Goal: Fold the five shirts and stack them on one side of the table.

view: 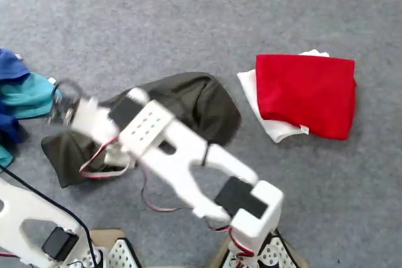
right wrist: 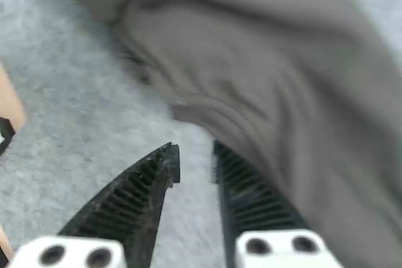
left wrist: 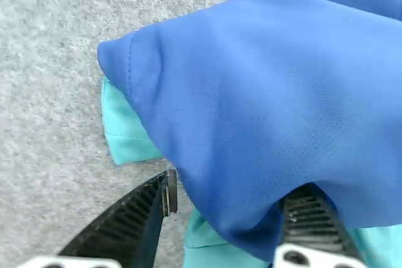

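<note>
Lying unfolded: dark shirt [right wrist: 282,92] beside right gripper's [right wrist: 193,152] slightly parted, empty fingers, blue shirt [left wrist: 264,92] between left gripper's [left wrist: 235,186] spread fingers; red-and-white stack [view: 306,95] done.

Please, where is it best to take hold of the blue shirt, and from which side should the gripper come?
Probably at the blue shirt's stitched corner, which lies out on the bare table just beyond the teal shirt. Come from that bare side, so the fingers pinch only blue cloth. The open left gripper straddles a fold that lies over teal.
</note>
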